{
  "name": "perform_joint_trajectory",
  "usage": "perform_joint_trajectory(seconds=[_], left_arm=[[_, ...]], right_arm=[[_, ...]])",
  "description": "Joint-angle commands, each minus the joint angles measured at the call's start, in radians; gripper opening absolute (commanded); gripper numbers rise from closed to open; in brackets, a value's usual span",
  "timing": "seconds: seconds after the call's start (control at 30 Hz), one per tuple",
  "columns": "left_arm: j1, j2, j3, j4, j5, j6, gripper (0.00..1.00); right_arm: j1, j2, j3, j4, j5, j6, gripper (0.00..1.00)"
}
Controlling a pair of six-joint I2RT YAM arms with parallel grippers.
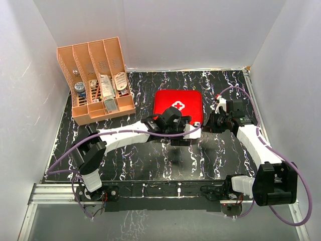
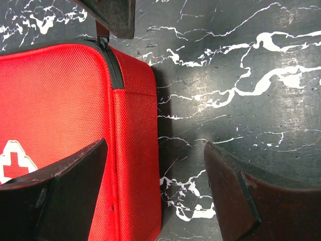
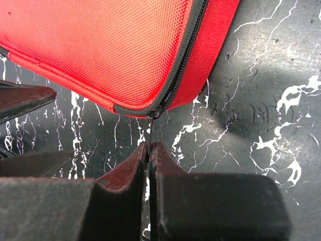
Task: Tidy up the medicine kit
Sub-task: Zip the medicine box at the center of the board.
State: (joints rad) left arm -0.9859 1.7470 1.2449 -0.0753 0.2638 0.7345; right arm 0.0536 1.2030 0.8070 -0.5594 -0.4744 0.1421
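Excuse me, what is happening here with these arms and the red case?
The red medicine kit lies closed on the table. The right hand is shut on its zipper pull at one corner. The left hand is open over the case's edge, one finger above the lid, the other above the table.
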Motion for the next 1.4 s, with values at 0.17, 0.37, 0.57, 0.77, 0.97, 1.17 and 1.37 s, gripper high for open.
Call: perform_joint_trajectory(seconds=[0.17, 0.37, 0.57, 0.77, 0.97, 1.17, 1.37], left_arm=[[0.003, 0.027, -0.078, 0.209, -0.084, 0.029, 0.76], [0.004, 0.084, -0.056, 0.289, -0.130, 0.033, 0.75], [0.000, 0.109, -0.065, 0.324, -0.115, 0.010, 0.41], [-0.002, 0.094, -0.095, 0.313, -0.115, 0.006, 0.00], [0.011, 0.004, -0.192, 0.261, -0.034, 0.057, 0.00], [0.053, -0.102, -0.280, 0.123, 0.072, 0.126, 0.00], [0.121, -0.207, -0.326, -0.041, 0.166, 0.217, 0.00]], right_arm=[[0.014, -0.080, 0.005, 0.040, -0.048, 0.029, 0.00], [0.016, -0.095, 0.000, 0.038, -0.046, 0.038, 0.00], [0.016, -0.103, 0.003, 0.029, -0.047, 0.037, 0.00], [0.018, -0.108, -0.004, 0.021, -0.044, 0.032, 0.00], [0.018, -0.100, -0.001, 0.017, -0.023, 0.023, 0.00], [0.016, -0.076, 0.005, 0.029, -0.006, 0.018, 0.00], [0.017, -0.040, 0.017, 0.053, 0.013, 0.017, 0.00]])
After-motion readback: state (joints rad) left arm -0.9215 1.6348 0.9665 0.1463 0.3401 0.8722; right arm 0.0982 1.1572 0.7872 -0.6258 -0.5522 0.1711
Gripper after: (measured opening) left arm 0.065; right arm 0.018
